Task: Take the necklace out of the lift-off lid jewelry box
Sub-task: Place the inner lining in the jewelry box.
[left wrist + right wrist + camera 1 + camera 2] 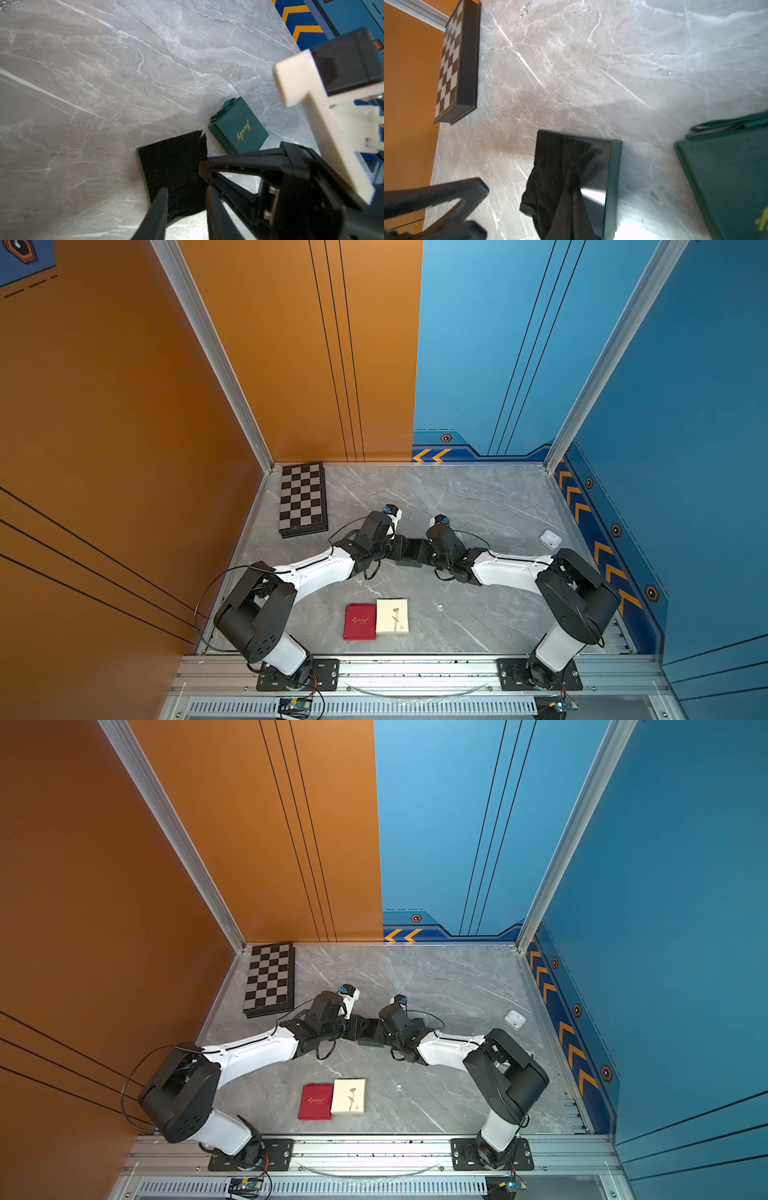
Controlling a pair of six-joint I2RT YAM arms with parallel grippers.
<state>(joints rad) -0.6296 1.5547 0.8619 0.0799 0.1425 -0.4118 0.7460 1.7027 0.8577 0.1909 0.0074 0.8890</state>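
Note:
The necklace (378, 491) is a thin silver chain lying loose on the marble near the back, apart from both arms; it also shows in the right wrist view (526, 8). The green jewelry box base (613, 176) sits mid-table, its edge visible in both top views (409, 564) (370, 1042). A black velvet insert (550, 170) is pulled partly up out of it. My right gripper (572, 187) is shut on that insert. My left gripper (186, 190) is open, fingers either side of the insert's edge (172, 162). The green lid (239, 128), lettered "Jewelry", lies beside the base.
A folded chessboard (302, 499) lies at the back left. A red box (360, 621) and a cream box (392, 616) sit side by side near the front edge. A white earbuds case (550, 538) rests by the right wall.

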